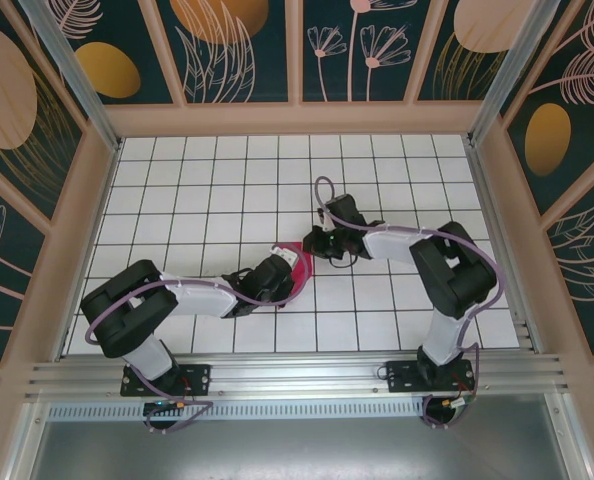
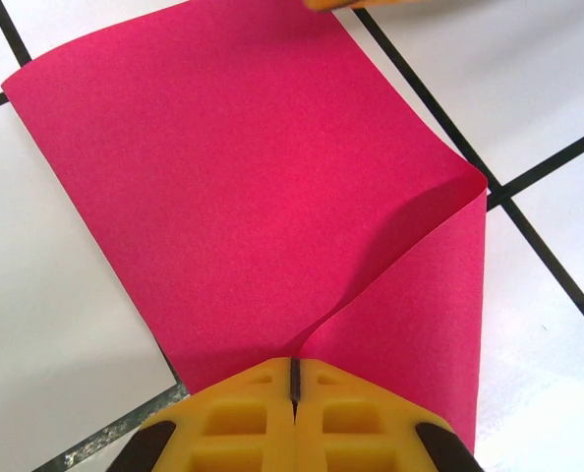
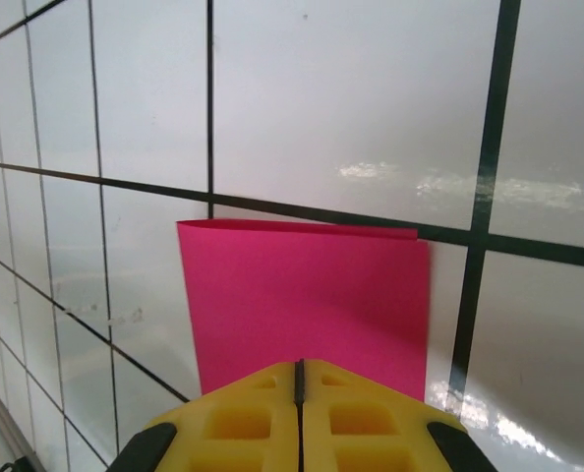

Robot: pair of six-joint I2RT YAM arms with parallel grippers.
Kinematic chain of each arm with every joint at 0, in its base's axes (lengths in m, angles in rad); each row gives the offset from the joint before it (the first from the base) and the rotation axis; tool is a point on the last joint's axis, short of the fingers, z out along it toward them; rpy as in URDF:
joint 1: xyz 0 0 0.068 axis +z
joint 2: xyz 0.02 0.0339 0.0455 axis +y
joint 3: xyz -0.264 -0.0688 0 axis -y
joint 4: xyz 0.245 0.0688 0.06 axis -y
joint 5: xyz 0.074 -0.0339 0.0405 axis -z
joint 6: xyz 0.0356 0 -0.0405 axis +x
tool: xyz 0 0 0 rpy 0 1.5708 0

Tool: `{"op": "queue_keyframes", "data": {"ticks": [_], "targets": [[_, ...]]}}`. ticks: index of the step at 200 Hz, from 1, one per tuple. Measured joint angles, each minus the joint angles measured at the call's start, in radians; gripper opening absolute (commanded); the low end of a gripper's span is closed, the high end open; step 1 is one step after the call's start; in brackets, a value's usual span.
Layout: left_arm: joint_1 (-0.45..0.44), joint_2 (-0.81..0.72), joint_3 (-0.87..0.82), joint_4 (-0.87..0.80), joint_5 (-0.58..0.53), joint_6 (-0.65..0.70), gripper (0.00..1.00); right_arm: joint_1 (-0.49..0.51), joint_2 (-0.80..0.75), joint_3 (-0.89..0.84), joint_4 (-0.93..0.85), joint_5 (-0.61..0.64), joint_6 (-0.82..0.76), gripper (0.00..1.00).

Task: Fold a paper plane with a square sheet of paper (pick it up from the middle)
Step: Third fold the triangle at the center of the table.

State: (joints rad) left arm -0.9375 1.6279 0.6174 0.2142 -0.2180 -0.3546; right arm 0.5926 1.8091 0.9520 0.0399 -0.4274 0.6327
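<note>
Square sheet of paper point(image 2: 243, 187): magenta-pink, near the middle of the tiled table point(image 1: 207, 190), slightly toward the near edge, caught between my two grippers.

Left wrist view: the sheet is doubled over. Its upper layer rolls round at the right in a soft, unpressed bend, and a lower flap runs down beside it. Both layers converge at the left gripper point(image 2: 294, 379), yellow fingers pressed together to a hairline seam, pinching the paper's near edge. A yellow-orange sliver point(image 2: 356, 4) sits at the sheet's far edge; I cannot tell what it belongs to.

Right wrist view: none of that curl shows. Here the sheet reads as a doubled rectangle with two layers slightly apart along the top. The right gripper point(image 3: 300, 379) has its fingers likewise closed tight on the paper's near edge. White tiles, black grout lines and glare lie behind.

Top view: gives me the layout the wrists don't. The grippers meet nearly head to head, the left arm reaching in from the lower left, the right arm from the right. The left wrist covers most of the paper, leaving a small pink patch. Whether the paper is clear of the tiles, I cannot tell.

Surroundings: purple cables point(image 1: 320, 195) along both arms; dark floral wall panels point(image 1: 237, 50) on three sides.
</note>
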Motion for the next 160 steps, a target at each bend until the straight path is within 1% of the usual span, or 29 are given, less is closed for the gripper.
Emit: {"op": "queue_keyframes", "data": {"ticks": [48, 160], "targets": [[0.0, 0.001, 0.001, -0.001, 0.001, 0.003, 0.0, 0.008, 0.076, 0.031, -0.04, -0.008, -0.033, 0.09], [0.0, 0.013, 0.041, -0.034, 0.001, 0.028, 0.0, 0.011, 0.085, 0.055, -0.063, -0.002, -0.078, 0.09]]}}
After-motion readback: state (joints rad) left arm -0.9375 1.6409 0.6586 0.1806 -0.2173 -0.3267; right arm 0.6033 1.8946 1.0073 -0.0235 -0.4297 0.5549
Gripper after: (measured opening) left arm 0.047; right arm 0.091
